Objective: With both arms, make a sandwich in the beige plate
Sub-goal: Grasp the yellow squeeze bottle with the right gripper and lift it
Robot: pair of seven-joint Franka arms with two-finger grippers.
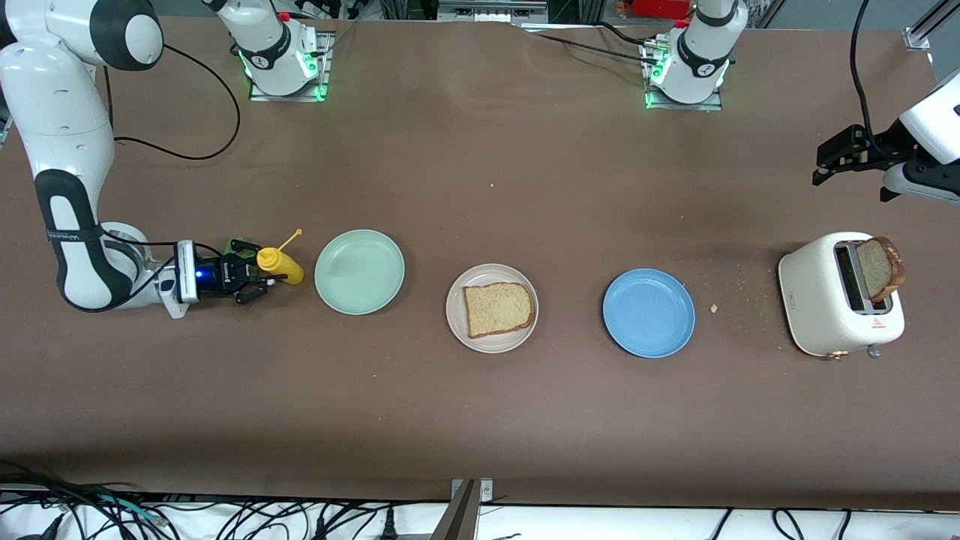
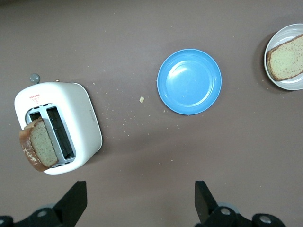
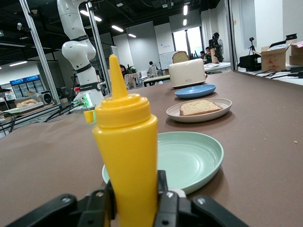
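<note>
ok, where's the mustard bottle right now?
The yellow mustard bottle stands at the right arm's end of the table, beside the mint-green plate, with the right gripper closing around its base.

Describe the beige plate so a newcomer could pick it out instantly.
Three round plates sit in a row across the brown table. The beige plate is the middle one, between the mint-green plate and the blue plate. Only it holds a bread slice.
</note>
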